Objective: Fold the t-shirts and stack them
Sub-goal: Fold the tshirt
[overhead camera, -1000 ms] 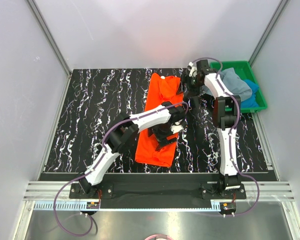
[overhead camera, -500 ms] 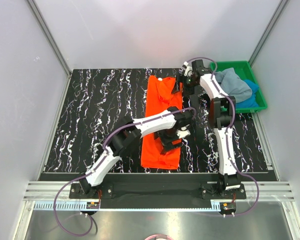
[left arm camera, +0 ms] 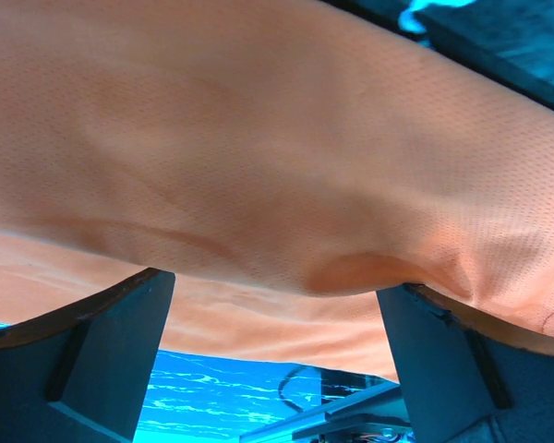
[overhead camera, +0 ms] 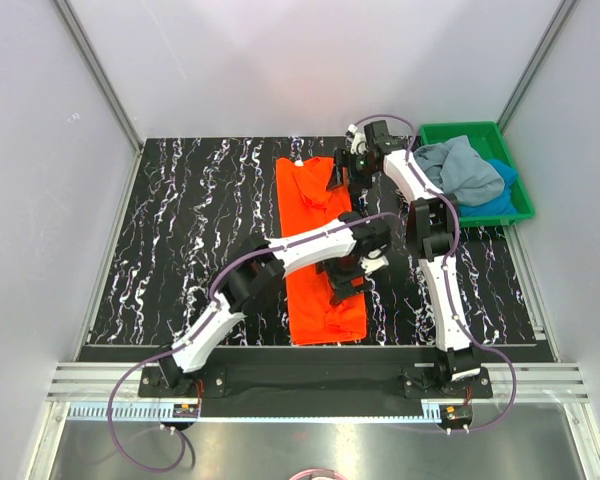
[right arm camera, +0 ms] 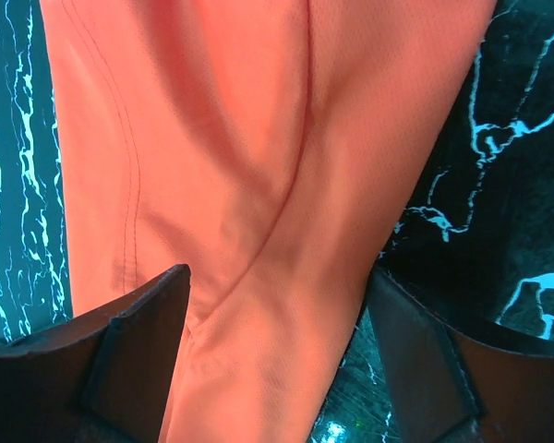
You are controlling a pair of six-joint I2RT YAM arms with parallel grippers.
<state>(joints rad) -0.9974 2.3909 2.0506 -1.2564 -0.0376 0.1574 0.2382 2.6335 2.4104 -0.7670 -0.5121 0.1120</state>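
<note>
Orange t-shirt (overhead camera: pixel 315 205): long folded strip, centre of table (overhead camera: pixel 180 230), running far to near. My left claw (overhead camera: pixel 347 280) over near half, fingers spread wide. Cloth fills wrist view, so contact hard to judge. My right claw (overhead camera: pixel 342 172) at far end, wide too, cloth lying between fingers. Grey-blue t-shirt (overhead camera: pixel 465 168) heaped on bright blue t-shirt (overhead camera: pixel 500 198) in green tray (overhead camera: pixel 480 128), far right. Blue one mostly buried.
</note>
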